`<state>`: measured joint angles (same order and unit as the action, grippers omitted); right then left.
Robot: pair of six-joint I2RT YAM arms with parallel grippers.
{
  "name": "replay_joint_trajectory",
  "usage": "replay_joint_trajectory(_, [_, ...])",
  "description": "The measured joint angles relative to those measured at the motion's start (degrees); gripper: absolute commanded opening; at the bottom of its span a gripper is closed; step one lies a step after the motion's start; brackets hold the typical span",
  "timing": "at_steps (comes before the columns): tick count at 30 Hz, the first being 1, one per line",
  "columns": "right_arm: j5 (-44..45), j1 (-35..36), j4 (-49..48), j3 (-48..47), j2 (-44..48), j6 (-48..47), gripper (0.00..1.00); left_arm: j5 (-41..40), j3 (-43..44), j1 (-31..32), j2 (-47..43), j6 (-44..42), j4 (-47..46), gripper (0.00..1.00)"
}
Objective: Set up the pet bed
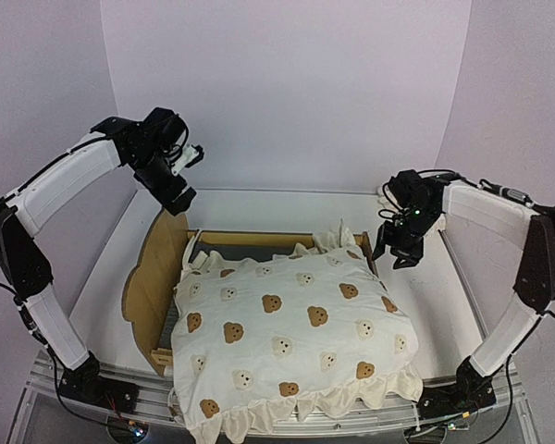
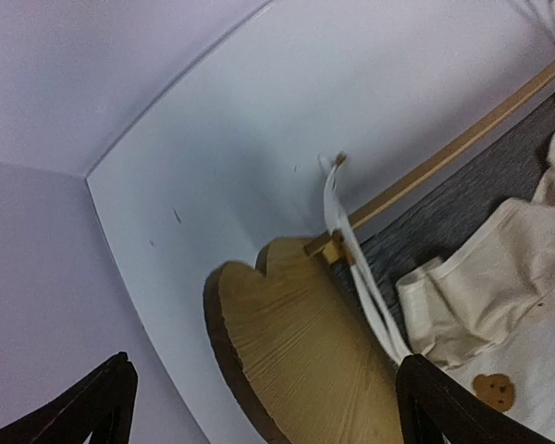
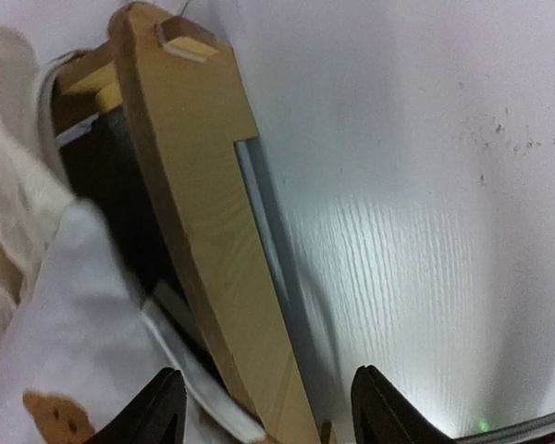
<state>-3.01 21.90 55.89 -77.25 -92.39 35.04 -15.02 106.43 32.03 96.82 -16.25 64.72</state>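
Observation:
The pet bed (image 1: 146, 277) lies in the middle of the table, its curved wooden headboard at the left. A cream bear-print cushion (image 1: 296, 338) is spread over it and overhangs the near edge. My left gripper (image 1: 177, 197) hangs open above the headboard's far corner. In the left wrist view the left gripper (image 2: 268, 416) holds nothing, with the headboard (image 2: 296, 342), a white tie string (image 2: 351, 250) and grey felt (image 2: 462, 190) below. My right gripper (image 1: 397, 252) is open at the bed's right end. In the right wrist view its jaws (image 3: 268, 412) straddle the wooden end rail (image 3: 199, 203) without gripping it.
White walls close in the table at the back and both sides. A scrap of a small cream pillow (image 1: 386, 192) shows behind the right arm at the back right. The metal rail (image 1: 277, 418) with the arm bases runs along the near edge.

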Motion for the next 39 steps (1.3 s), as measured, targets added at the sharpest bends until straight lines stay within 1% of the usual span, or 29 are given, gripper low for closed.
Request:
replay_joint_trajectory(3, [0.0, 0.0, -4.5, -0.2, -5.7, 1.6, 0.49, -1.6, -5.8, -0.7, 0.0, 1.1, 0.9, 0.98])
replay_joint_trajectory(4, [-0.1, 0.0, -5.7, -0.4, -7.2, 1.8, 0.45, -1.6, -6.9, -0.6, 0.0, 1.4, 1.3, 0.95])
replay_joint_trajectory(5, [-0.4, 0.0, -6.8, -0.7, -8.6, 2.1, 0.39, -1.4, -7.3, -0.6, 0.0, 1.7, 1.5, 0.91])
replay_joint_trajectory(7, [-0.4, 0.1, -8.8, -1.3, -10.9, 2.6, 0.25, -0.8, -7.4, -0.5, 0.0, 2.2, 1.6, 0.79])
replay_joint_trajectory(8, [-0.6, 0.1, -9.6, -1.5, -11.8, 2.8, 0.19, -0.4, -7.4, -0.5, 0.0, 2.3, 1.6, 0.71])
replay_joint_trajectory(10, [-0.4, 0.4, -10.2, -2.7, -13.0, 2.4, 0.12, 0.2, -7.4, -0.5, 0.0, 2.9, 1.6, 0.54])
replay_joint_trajectory(13, [3.0, 1.1, -9.4, -4.2, -13.8, -0.8, 0.04, 0.6, -7.4, -0.5, 0.3, 3.3, 1.2, 0.35])
replay_joint_trajectory(15, [4.5, 1.3, -8.7, -5.3, -14.5, -0.6, 0.01, 0.1, -6.7, -0.7, 1.1, 4.4, 0.0, 0.28])
replay_joint_trajectory(17, [5.3, 1.4, -7.8, -7.1, -15.8, 0.2, 0.01, -0.7, -5.6, -1.2, 2.5, 6.2, -2.0, 0.25])
replay_joint_trajectory(21, [7.7, 1.4, -5.3, -14.5, -21.0, 1.7, 0.02, -2.0, -0.8, -3.3, 7.5, 6.1, -6.1, 0.25])
replay_joint_trajectory(24, [9.7, 1.2, -4.7, -21.9, -26.1, 2.0, 0.09, -2.1, 5.6, -5.6, 13.3, 3.4, -8.8, 0.26])
replay_joint_trajectory(25, [10.2, 1.1, -4.7, -24.4, -27.8, 2.0, 0.12, -2.1, 8.2, -6.5, 15.5, 2.4, -9.8, 0.28])
replay_joint_trajectory(26, [10.5, 1.0, -4.9, -26.5, -29.3, 2.1, 0.16, -2.0, 10.7, -7.3, 17.6, 1.3, -10.7, 0.34])
replay_joint_trajectory(28, [10.9, 0.7, -5.7, -30.2, -31.9, 2.2, 0.26, -1.6, 16.0, -9.0, 21.8, -1.3, -12.9, 0.49])
replay_joint_trajectory(30, [10.6, 0.3, -7.8, -31.8, -33.2, 2.8, 0.34, -1.2, 18.5, -10.1, 23.8, -3.5, -15.4, 0.68])
replay_joint_trajectory(32, [10.1, -0.3, -10.1, -32.2, -33.7, 2.6, 0.42, 0.1, 19.0, -10.8, 24.0, -5.6, -17.1, 0.8])
replay_joint_trajectory(33, [9.7, -0.5, -10.7, -32.3, -33.7, 1.9, 0.47, 1.1, 18.8, -10.9, 23.6, -6.4, -18.2, 0.84])
replay_joint_trajectory(35, [8.9, -0.9, -11.6, -32.2, -33.5, 0.2, 0.55, 2.9, 17.4, -10.9, 22.0, -7.8, -20.5, 0.87])
replay_joint_trajectory(37, [8.5, -1.3, -12.3, -31.7, -32.4, -1.8, 0.61, 5.1, 15.7, -10.6, 19.4, -8.5, -21.9, 0.88])
replay_joint_trajectory(39, [7.7, -1.4, -12.5, -29.7, -29.5, -3.9, 0.64, 7.4, 15.1, -10.4, 16.5, -8.7, -22.6, 0.88])
